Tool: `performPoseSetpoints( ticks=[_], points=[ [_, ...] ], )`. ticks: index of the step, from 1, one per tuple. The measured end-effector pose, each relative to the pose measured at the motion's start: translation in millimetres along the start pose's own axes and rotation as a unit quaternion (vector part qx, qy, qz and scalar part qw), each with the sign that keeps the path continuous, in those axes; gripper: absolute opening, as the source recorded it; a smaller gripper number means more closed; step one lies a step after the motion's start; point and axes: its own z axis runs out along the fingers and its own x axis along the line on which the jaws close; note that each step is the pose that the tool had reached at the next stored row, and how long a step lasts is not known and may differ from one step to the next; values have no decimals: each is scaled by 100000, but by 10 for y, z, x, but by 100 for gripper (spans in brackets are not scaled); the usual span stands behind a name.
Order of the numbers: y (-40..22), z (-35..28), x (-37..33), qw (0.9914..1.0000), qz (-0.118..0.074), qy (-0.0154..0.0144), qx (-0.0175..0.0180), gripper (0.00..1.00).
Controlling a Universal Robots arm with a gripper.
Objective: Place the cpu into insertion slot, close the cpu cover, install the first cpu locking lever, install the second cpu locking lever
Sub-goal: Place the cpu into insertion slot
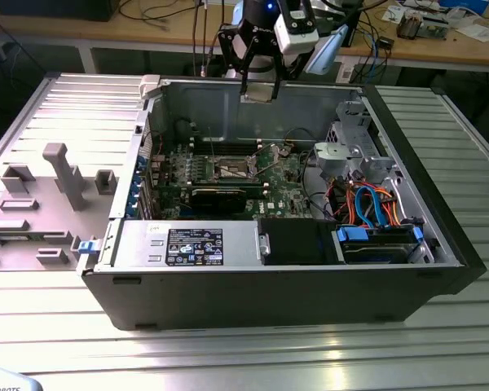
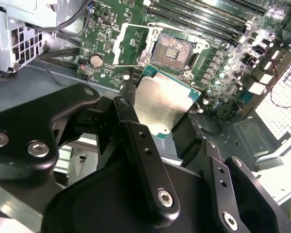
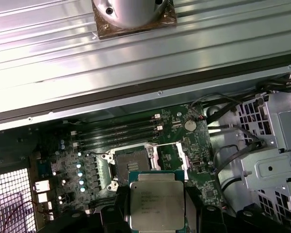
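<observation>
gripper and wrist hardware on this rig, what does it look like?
Gripper: matte black, jointed bar-link fingers with silver screw heads. In the exterior view the wrist is black, with a blue light on top and a pale grey box alongside.

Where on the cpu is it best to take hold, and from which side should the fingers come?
Probably by two opposite thin edges, coming square to the flat metal top, as the gripper holds the cpu now; a thin flat plate offers only its edges.

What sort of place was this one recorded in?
Probably a robotics lab or workshop: an opened computer case lies on a ribbed metal table, cluttered wooden benches stand behind, and the gripper holds the cpu.
</observation>
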Motion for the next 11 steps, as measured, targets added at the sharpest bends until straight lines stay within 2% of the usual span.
performPoseSetpoints(
  ticks=[6, 11],
  points=[
    [0, 2, 0, 99968, 2536, -229, -46, 54],
    [0, 4, 0, 99833, 5748, -518, -111, 54]
  ],
)
